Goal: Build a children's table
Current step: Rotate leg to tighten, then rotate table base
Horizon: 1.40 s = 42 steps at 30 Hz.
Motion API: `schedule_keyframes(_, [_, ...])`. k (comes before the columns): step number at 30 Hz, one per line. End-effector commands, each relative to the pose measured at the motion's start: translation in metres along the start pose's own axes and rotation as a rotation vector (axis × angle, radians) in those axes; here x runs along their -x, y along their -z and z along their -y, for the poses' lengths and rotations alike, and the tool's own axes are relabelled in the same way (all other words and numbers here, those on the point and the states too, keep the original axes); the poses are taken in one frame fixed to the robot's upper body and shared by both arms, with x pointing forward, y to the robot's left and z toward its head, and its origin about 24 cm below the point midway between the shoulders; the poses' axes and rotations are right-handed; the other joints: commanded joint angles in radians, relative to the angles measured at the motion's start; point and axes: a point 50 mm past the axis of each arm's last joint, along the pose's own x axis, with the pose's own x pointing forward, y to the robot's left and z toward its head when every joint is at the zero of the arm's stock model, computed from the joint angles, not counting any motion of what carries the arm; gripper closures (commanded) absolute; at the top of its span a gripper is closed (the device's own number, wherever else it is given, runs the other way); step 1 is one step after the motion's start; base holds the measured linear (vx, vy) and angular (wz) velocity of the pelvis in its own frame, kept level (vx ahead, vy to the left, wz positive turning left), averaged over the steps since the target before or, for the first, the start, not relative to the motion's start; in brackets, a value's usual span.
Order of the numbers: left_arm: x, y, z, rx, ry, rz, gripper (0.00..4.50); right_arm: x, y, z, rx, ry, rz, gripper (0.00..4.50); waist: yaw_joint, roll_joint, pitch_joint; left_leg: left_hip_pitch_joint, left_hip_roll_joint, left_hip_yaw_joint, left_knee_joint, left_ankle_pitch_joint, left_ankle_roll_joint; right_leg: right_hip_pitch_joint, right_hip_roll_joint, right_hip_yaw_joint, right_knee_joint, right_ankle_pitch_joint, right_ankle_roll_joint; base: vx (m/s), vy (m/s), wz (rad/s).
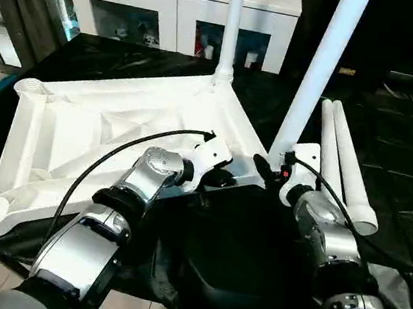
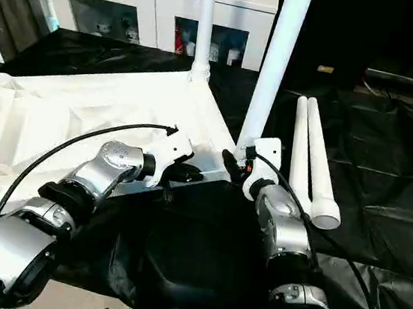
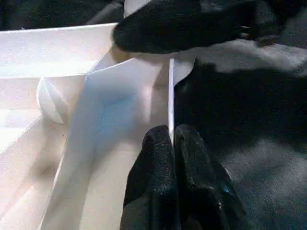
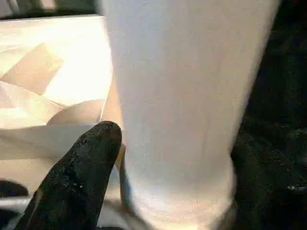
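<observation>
The tabletop lies upside down on the black cloth, ribbed side up, with one leg already upright in its far corner socket. A second leg stands in the near corner socket directly ahead of the right gripper, its long axis rising steeply and leaning a little away from the tabletop. That gripper's fingers are spread around the base of this leg: one black finger lies beside the tube, just above the socket collar, and whether it presses the tube cannot be told. The left gripper sits just beside it, toward the tabletop's middle, fingertips pressed together on the thin raised rim of the near edge. The right arm is therefore the nearer one to the leg, and the coming move likely means pushing down along the tube's axis to seat it. Two spare legs lie side by side on the cloth, just outboard of the right gripper, pointing away from the robot.
</observation>
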Motion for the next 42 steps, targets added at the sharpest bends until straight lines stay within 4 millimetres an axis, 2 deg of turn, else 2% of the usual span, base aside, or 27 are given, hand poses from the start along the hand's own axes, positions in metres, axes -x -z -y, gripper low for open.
schedule_keyframes(1, [-0.001, -0.035, -0.014, -0.018, -0.146, 0.154, 4.50, 0.007, -0.024, 0.010, 0.001, 0.087, 0.164, 1.08, -0.006, -0.014, -0.073, 0.036, 0.063, -0.042, -0.072, -0.209, 0.038, 0.042, -0.073, 0.046, -0.077, -0.137, -0.205, 0.000, 0.000, 0.00])
schedule_keyframes(3, [-0.001, -0.040, -0.020, 0.006, -0.236, 0.178, 4.50, 0.016, -0.028, 0.018, -0.036, 0.137, 0.209, 1.08, -0.010, -0.017, -0.076, 0.031, 0.061, -0.042, -0.069, -0.187, 0.063, 0.045, -0.072, 0.045, -0.071, -0.092, -0.209, 0.000, 0.000, 0.00])
schedule_keyframes(6, [-0.002, -0.048, -0.023, 0.025, -0.284, 0.218, 4.50, 0.023, -0.023, 0.013, -0.020, 0.106, 0.206, 1.08, -0.012, -0.016, -0.080, 0.027, 0.056, -0.041, -0.058, -0.126, 0.110, 0.048, -0.070, 0.043, -0.063, -0.002, -0.224, 0.000, 0.000, 0.00])
schedule_keyframes(7, [-0.002, -0.050, -0.024, 0.030, -0.300, 0.227, 4.50, 0.024, -0.020, 0.010, -0.013, 0.090, 0.197, 1.08, -0.014, -0.002, -0.082, 0.024, 0.055, -0.043, -0.055, -0.101, 0.127, 0.051, -0.072, 0.042, -0.056, 0.038, -0.240, 0.000, 0.000, 0.00])
schedule_keyframes(8, [-0.002, -0.055, -0.024, 0.038, -0.295, 0.262, 4.22, 0.025, -0.014, 0.005, -0.011, 0.073, 0.170, 1.06, -0.017, 0.000, -0.082, 0.024, 0.055, -0.041, -0.054, -0.097, 0.134, 0.049, -0.069, 0.041, -0.058, 0.052, -0.245, 0.000, 0.000, 0.00])
schedule_keyframes(9, [-0.002, -0.059, -0.024, 0.041, -0.288, 0.283, 4.06, 0.025, -0.010, 0.001, -0.011, 0.062, 0.152, 1.04, -0.021, -0.009, -0.084, 0.023, 0.053, -0.041, -0.050, -0.088, 0.146, 0.052, -0.069, 0.040, -0.055, 0.075, -0.263, 0.000, 0.000, 0.00])
schedule_keyframes(11, [-0.001, -0.063, -0.025, 0.056, -0.261, 0.304, 4.06, 0.024, -0.004, -0.008, -0.006, 0.031, 0.118, 1.04, -0.022, -0.006, -0.087, 0.020, 0.051, -0.041, -0.046, -0.073, 0.164, 0.053, -0.069, 0.038, -0.051, 0.100, -0.283, 0.000, 0.000, 0.00])
schedule_keyframes(12, [-0.001, -0.063, -0.025, 0.066, -0.254, 0.301, 3.95, 0.024, -0.003, -0.011, -0.003, 0.020, 0.110, 1.04, -0.021, 0.000, -0.090, 0.024, 0.055, -0.042, -0.044, -0.058, 0.174, 0.047, -0.068, 0.037, -0.047, 0.126, -0.296, 0.000, 0.000, 0.00])
schedule_keyframes(14, [0.010, -0.061, -0.038, 0.024, -0.349, 0.266, 3.62, 0.022, 0.003, -0.025, 0.009, -0.047, 0.049, 1.04, -0.025, 0.003, -0.080, 0.019, 0.062, -0.045, -0.048, -0.073, 0.183, 0.043, -0.065, 0.034, -0.048, 0.100, -0.297, 0.000, 0.000, 0.00])
schedule_keyframes(16, [0.022, -0.057, -0.050, 0.010, -0.423, 0.238, 3.52, 0.020, 0.008, -0.032, 0.006, -0.088, 0.009, 1.04, -0.030, 0.001, -0.074, 0.021, 0.061, -0.044, -0.053, -0.142, 0.160, 0.045, -0.067, 0.035, -0.058, 0.009, -0.285, 0.000, 0.000, 0.00])
schedule_keyframes(17, [0.030, -0.053, -0.057, 0.003, -0.464, 0.214, 3.38, 0.018, 0.010, -0.033, 0.010, -0.088, -0.010, 1.04, -0.032, -0.015, -0.072, 0.020, 0.059, -0.044, -0.056, -0.163, 0.143, 0.048, -0.069, 0.036, -0.062, -0.045, -0.275, 0.000, 0.000, 0.00])
schedule_keyframes(19, [0.036, -0.050, -0.061, -0.001, -0.485, 0.196, 3.25, 0.017, 0.010, -0.034, 0.009, -0.087, -0.016, 1.04, -0.033, -0.006, -0.071, 0.023, 0.059, -0.044, -0.058, -0.173, 0.122, 0.044, -0.068, 0.037, -0.067, -0.093, -0.263, 0.000, 0.000, 0.00])
schedule_keyframes(20, [0.053, -0.041, -0.072, -0.006, -0.542, 0.158, 3.18, 0.014, 0.012, -0.036, 0.019, -0.089, -0.036, 1.04, -0.033, -0.004, -0.070, 0.029, 0.061, -0.042, -0.059, -0.181, 0.105, 0.039, -0.064, 0.039, -0.069, -0.109, -0.259, 0.000, 0.000, 0.00])
schedule_keyframes(21, [0.058, -0.039, -0.075, -0.007, -0.562, 0.147, 3.18, 0.013, 0.012, -0.036, 0.026, -0.089, -0.045, 1.04, -0.035, -0.009, -0.068, 0.023, 0.062, -0.045, -0.063, -0.176, 0.095, 0.043, -0.065, 0.039, -0.064, -0.113, -0.261, 0.000, 0.000, 0.00])
schedule_keyframes(22, [0.068, -0.033, -0.080, -0.009, -0.595, 0.125, 3.13, 0.011, 0.013, -0.037, 0.035, -0.089, -0.056, 1.04, -0.035, -0.005, -0.068, 0.025, 0.061, -0.044, -0.063, -0.178, 0.089, 0.041, -0.064, 0.039, -0.066, -0.123, -0.255, 0.000, 0.000, 0.00])
schedule_keyframes(23, [0.077, -0.029, -0.084, -0.015, -0.623, 0.107, 2.99, 0.010, 0.013, -0.037, 0.038, -0.091, -0.066, 1.04, -0.035, -0.001, -0.070, 0.034, 0.064, -0.043, -0.064, -0.187, 0.075, 0.035, -0.064, 0.041, -0.066, -0.122, -0.253, 0.000, 0.000, 0.00])
schedule_keyframes(25, [0.106, -0.012, -0.092, -0.050, -0.691, 0.028, 2.87, 0.004, 0.013, -0.037, 0.064, -0.086, -0.089, 1.04, -0.037, -0.001, -0.071, 0.029, 0.067, -0.046, -0.067, -0.171, 0.062, 0.038, -0.063, 0.040, -0.058, -0.098, -0.256, 0.000, 0.000, 0.00])
schedule_keyframes(26, [0.118, -0.005, -0.093, -0.061, -0.713, -0.006, 2.76, 0.001, 0.012, -0.037, 0.068, -0.082, -0.096, 1.04, -0.038, -0.003, -0.071, 0.033, 0.067, -0.044, -0.068, -0.174, 0.053, 0.035, -0.062, 0.041, -0.056, -0.099, -0.250, 0.000, 0.000, 0.00])
schedule_keyframes(27, [0.125, -0.001, -0.094, -0.068, -0.728, -0.027, 2.76, 0.000, 0.011, -0.037, 0.068, -0.080, -0.100, 1.04, -0.039, 0.004, -0.073, 0.036, 0.068, -0.044, -0.067, -0.167, 0.045, 0.033, -0.063, 0.042, -0.054, -0.088, -0.249, 0.000, 0.000, 0.00])
schedule_keyframes(29, [0.144, 0.012, -0.095, -0.094, -0.774, -0.110, 2.55, -0.004, 0.008, -0.035, 0.079, -0.082, -0.109, 1.04, -0.035, 0.006, -0.074, 0.041, 0.067, -0.042, -0.065, -0.158, 0.034, 0.031, -0.061, 0.044, -0.052, -0.067, -0.246, 0.000, 0.000, 0.00])
schedule_keyframes(30, [0.144, 0.012, -0.095, -0.094, -0.774, -0.110, 2.55, -0.004, 0.008, -0.035, 0.079, -0.082, -0.109, 1.04, -0.034, 0.005, -0.072, 0.038, 0.066, -0.040, -0.066, -0.152, 0.033, 0.030, -0.060, 0.044, -0.051, -0.058, -0.243, 0.000, 0.000, 0.00])
schedule_keyframes(31, [0.172, 0.026, -0.097, -0.104, -0.868, -0.227, 2.55, -0.011, 0.003, -0.034, 0.090, -0.087, -0.116, 1.04, -0.030, 0.007, -0.072, 0.042, 0.065, -0.038, -0.067, -0.161, 0.030, 0.026, -0.058, 0.045, -0.054, -0.065, -0.238, 0.000, 0.000, 0.00])
schedule_keyframes(32, [0.183, 0.031, -0.097, -0.111, -0.906, -0.271, 2.55, -0.013, 0.002, -0.033, 0.098, -0.091, -0.117, 1.04, -0.034, 0.004, -0.071, 0.035, 0.065, -0.041, -0.070, -0.158, 0.019, 0.032, -0.058, 0.043, -0.048, -0.066, -0.233, 0.000, 0.000, 0.00])
schedule_keyframes(35, [0.205, 0.041, -0.097, -0.138, -0.980, -0.377, 2.55, -0.018, -0.002, -0.032, 0.110, -0.097, -0.118, 1.04, -0.033, 0.008, -0.069, 0.044, 0.062, -0.037, -0.069, -0.193, -0.001, 0.023, -0.057, 0.047, -0.055, -0.099, -0.223, 0.000, 0.000, 0.00])
schedule_keyframes(37, [0.217, 0.046, -0.096, -0.148, -1.011, -0.438, 2.55, -0.020, -0.004, -0.032, 0.114, -0.098, -0.118, 1.04, -0.035, 0.010, -0.069, 0.040, 0.063, -0.042, -0.073, -0.209, -0.016, 0.027, -0.058, 0.046, -0.052, -0.113, -0.218, 0.000, 0.000, 0.00])
schedule_keyframes(39, [0.221, 0.050, -0.094, -0.145, -1.010, -0.474, 2.55, -0.021, -0.004, -0.031, 0.115, -0.098, -0.119, 1.04, -0.034, 0.010, -0.067, 0.045, 0.062, -0.040, -0.073, -0.234, -0.029, 0.020, -0.056, 0.048, -0.057, -0.129, -0.214, 0.000, 0.000, 0.00])
schedule_keyframes(42, [0.220, 0.064, -0.086, -0.098, -0.939, -0.529, 2.55, -0.023, -0.004, -0.032, 0.120, -0.102, -0.123, 1.04, -0.031, 0.009, -0.068, 0.045, 0.061, -0.041, -0.074, -0.246, -0.039, 0.020, -0.058, 0.049, -0.058, -0.137, -0.211, 0.000, 0.000, 0.00])
